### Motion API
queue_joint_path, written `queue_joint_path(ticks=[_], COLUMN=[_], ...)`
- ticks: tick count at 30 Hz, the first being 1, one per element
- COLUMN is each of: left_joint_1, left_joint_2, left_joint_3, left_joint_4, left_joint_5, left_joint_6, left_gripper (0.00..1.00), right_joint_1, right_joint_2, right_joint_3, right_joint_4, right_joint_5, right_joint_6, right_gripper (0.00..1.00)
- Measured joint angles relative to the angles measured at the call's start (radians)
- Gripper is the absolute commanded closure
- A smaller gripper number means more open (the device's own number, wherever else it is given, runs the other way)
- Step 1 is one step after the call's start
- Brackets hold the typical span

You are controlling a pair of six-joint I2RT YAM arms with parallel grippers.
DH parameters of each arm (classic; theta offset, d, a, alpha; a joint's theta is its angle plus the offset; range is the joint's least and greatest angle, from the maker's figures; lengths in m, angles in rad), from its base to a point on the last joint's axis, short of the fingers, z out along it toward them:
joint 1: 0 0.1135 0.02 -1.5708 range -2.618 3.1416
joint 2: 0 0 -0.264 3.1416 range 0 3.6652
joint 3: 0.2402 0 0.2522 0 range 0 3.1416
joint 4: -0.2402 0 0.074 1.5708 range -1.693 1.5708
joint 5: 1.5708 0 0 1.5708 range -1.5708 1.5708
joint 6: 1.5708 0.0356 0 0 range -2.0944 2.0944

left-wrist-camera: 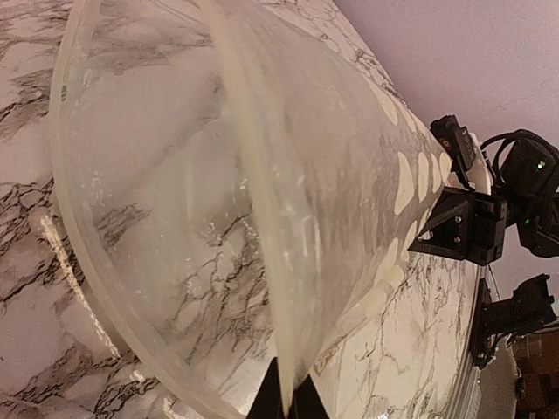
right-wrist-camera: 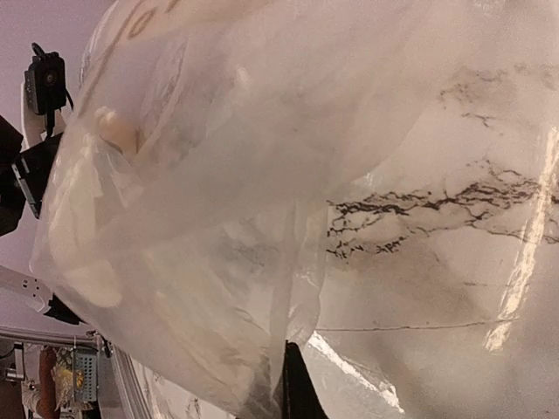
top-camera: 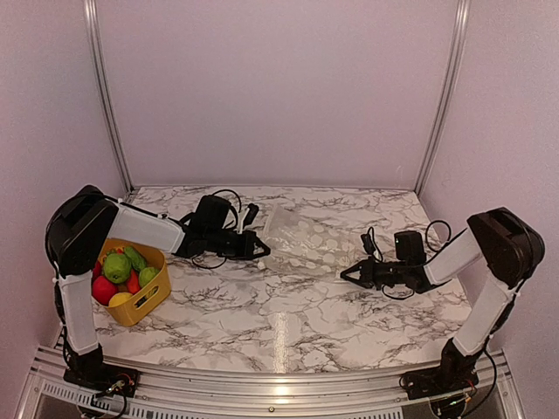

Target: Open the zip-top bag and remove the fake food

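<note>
The zip-top bag [top-camera: 306, 234] lies on the marble table between my two grippers, clear with pale dots. My left gripper [top-camera: 262, 250] is shut on the bag's rim; in the left wrist view the jaws [left-wrist-camera: 288, 400] pinch one lip and the bag's mouth [left-wrist-camera: 175, 218] gapes open, with only marble showing through it. My right gripper [top-camera: 348, 274] is shut on the film at the bag's other end [right-wrist-camera: 293, 384]; the bag [right-wrist-camera: 201, 201] drapes over that view. The fake food [top-camera: 122, 271], green, red and yellow pieces, sits in the yellow basket, apart from the bag.
The yellow basket [top-camera: 150, 299] stands at the left edge under my left arm. Black cables [top-camera: 437, 231] lie behind the left gripper [top-camera: 229, 199] and by the right wrist. The right arm shows in the left wrist view [left-wrist-camera: 472, 227]. Walls enclose the back and sides.
</note>
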Motion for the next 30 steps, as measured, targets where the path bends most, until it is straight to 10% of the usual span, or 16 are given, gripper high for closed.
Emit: queue_joint_path(ticks=[9,12,17,30], left_joint_1=[0.019,0.008,0.030,0.035], left_joint_2=[0.016,0.045,0.058,0.058], left_joint_3=[0.014,0.036,0.037,0.162], left_joint_4=[-0.100,-0.147,-0.286,-0.511], left_joint_5=[0.103,0.079,-0.022,-0.159], left_joint_6=[0.043,0.079,0.145,0.371], left_gripper=[1.00,1.00,0.99,0.99], right_joint_1=[-0.045,-0.052,-0.099,-0.159], right_joint_2=[-0.128,-0.126,-0.154,-0.009], right_joint_3=[-0.015,-0.016,-0.036,0.199], right_joint_4=[-0.105,-0.151,-0.206,-0.087], right_joint_5=[-0.013,-0.033,-0.054,-0.037], right_joint_6=[-0.089,-0.118,-0.137,0.005], right_gripper=[0.99,0.60,0.29,0.27])
